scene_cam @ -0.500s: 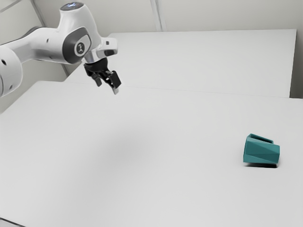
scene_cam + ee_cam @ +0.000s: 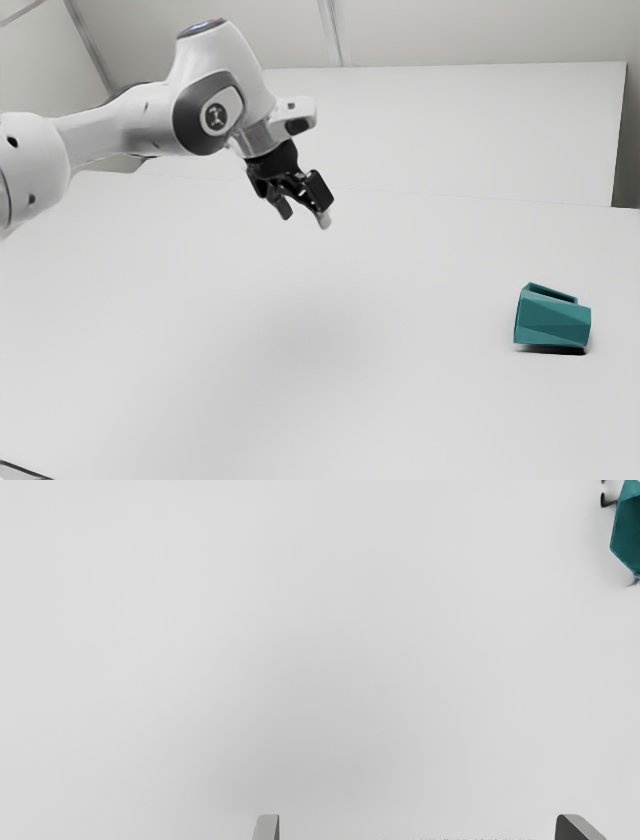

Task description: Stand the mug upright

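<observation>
Above the flat white table (image 2: 190, 370), the smooth white jointed arm (image 2: 125, 122) holds its black two-finger gripper (image 2: 305, 218) wide and empty, probably to straddle the faceted teal mug (image 2: 552, 320), toppled on its side well apart, toward the exterior view's right.
</observation>
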Tool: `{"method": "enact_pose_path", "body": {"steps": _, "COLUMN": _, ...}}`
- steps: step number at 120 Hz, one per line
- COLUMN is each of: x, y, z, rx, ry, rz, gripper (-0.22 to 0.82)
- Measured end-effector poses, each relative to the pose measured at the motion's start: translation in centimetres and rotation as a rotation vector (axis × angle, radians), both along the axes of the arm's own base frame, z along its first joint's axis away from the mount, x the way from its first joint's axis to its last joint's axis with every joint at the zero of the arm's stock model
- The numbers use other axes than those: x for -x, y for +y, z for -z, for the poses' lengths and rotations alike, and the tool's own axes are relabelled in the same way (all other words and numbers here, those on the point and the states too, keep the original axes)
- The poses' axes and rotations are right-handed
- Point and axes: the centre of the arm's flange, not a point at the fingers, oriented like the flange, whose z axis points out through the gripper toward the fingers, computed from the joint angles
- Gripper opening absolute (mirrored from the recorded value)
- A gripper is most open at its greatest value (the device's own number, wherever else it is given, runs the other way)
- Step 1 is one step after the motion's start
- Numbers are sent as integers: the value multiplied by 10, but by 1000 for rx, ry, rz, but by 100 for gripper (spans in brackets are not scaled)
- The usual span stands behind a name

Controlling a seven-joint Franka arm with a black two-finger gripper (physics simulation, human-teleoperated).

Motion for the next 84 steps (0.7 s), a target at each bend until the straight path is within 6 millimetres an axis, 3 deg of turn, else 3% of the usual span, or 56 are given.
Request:
{"method": "enact_pose_path", "body": {"steps": 21, "x": 25, "y": -64, "z": 21, "rx": 76, "ry": 51, "rz": -2, "gripper": 60}}
{"method": "enact_pose_path", "body": {"steps": 33, "x": 28, "y": -98, "z": 46, "rx": 107, "ry": 89, "rz": -16, "gripper": 60}}
{"method": "enact_pose_path", "body": {"steps": 50, "x": 9, "y": -105, "z": 79, "rx": 180, "ry": 119, "rz": -121, "gripper": 60}}
{"method": "enact_pose_path", "body": {"steps": 84, "x": -2, "y": -147, "z": 126, "rx": 403, "ry": 178, "rz": -271, "gripper": 60}}
